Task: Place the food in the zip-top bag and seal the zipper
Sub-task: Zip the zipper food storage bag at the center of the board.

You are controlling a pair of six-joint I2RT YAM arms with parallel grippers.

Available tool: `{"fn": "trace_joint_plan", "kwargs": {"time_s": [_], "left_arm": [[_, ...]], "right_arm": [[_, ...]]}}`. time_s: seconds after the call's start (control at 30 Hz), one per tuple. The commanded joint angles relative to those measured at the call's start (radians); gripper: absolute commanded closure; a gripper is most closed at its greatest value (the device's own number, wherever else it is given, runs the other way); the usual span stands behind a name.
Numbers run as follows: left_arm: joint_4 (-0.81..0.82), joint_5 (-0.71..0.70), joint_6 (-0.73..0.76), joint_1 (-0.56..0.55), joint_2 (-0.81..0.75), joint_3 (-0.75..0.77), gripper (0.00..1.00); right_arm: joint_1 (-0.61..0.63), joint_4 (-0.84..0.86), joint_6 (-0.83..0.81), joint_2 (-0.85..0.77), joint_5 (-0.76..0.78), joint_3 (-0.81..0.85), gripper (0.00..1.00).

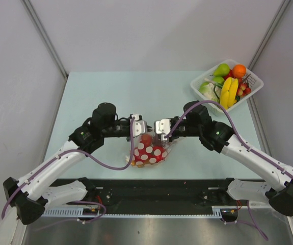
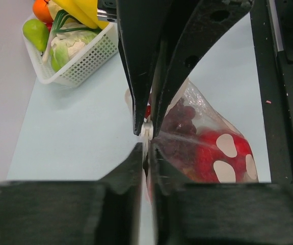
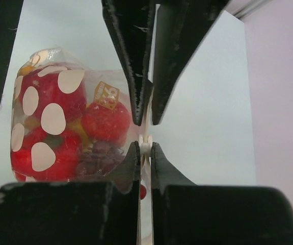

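The zip-top bag [image 1: 149,154], clear with cream dots, lies on the table's near middle, full of food. A red fruit [image 3: 105,122], dark grapes [image 3: 98,155] and bits of yellow show through its wall [image 3: 44,120]. The grapes [image 2: 179,120] also show in the left wrist view. My left gripper [image 1: 139,125] and right gripper [image 1: 161,126] face each other tip to tip at the bag's top edge. The left gripper [image 2: 149,153] is shut on the whitish zipper [image 2: 146,130]. The right gripper [image 3: 145,148] pinches the same zipper [image 3: 145,139].
A white lattice basket [image 1: 254,84] at the far right corner holds a banana [image 1: 229,92], an orange [image 1: 239,71], a pear and a cabbage. It also appears in the left wrist view, basket [image 2: 85,61]. A black rail [image 1: 146,186] runs along the near table edge below the bag.
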Motion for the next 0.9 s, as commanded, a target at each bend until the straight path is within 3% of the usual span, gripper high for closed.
{"fn": "trace_joint_plan", "kwargs": {"time_s": [0.0, 0.23, 0.87], "left_arm": [[-0.002, 0.027, -0.006, -0.002, 0.000, 0.036, 0.97], [0.089, -0.003, -0.041, -0.002, -0.093, -0.014, 1.00], [0.081, -0.005, -0.047, 0.071, -0.229, -0.076, 1.00]], "right_arm": [[0.007, 0.060, 0.011, -0.016, 0.009, 0.019, 1.00], [-0.002, 0.026, -0.003, -0.009, 0.032, 0.019, 1.00], [-0.286, -0.161, -0.102, 0.036, -0.037, 0.019, 1.00]]}}
